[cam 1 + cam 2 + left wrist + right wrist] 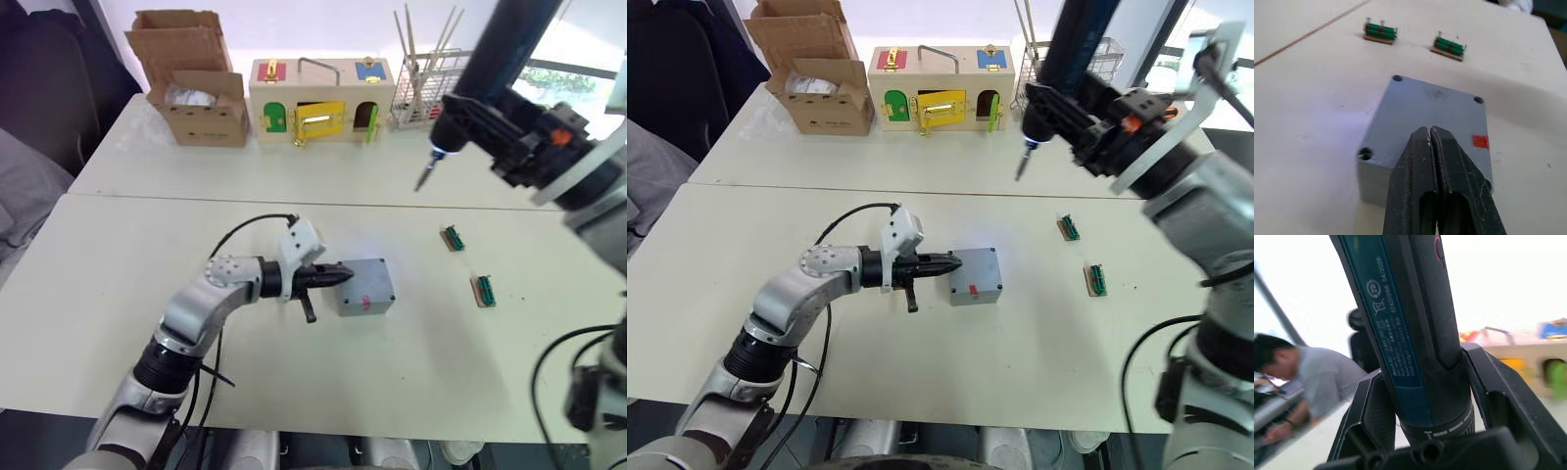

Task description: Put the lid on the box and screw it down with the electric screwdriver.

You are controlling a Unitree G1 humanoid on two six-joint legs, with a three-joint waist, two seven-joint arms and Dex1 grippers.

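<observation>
Left eye view: left gripper (338,275) lies low over the table (147,255), roughly mid-surface, its two black fingers pressed together with nothing between them. The tips rest on or just over the left edge of the lid (364,281); contact cannot be confirmed. In the left wrist view the closed fingertips (1430,147) sit above the lid's near edge.

Lid is already seated on the box (368,304), flush, corners aligned. Four corner screw holes show in the left wrist view; whether screws sit in them cannot be told. Red label faces the near edge of the table.

Further right, two small green-and-wood parts (452,237) (483,290) lie well apart from the box, toward the right edge.

Right gripper (1420,396) is raised high over the far right part of the table, fingers clamped around the barrel of the electric screwdriver (446,127). Bit points down and slightly leftward, light on at the tip, well above and to the right of the box.

Along the far edge: cardboard carton (191,83), wooden box with coloured doors (318,103), wire rack (431,83).

Judgement: lid placement looks done; the step in hand is steadying the box while the driver is put aside. Next move calls for setting the driver down on the table at the right, clear of the box, and opening the right gripper.
</observation>
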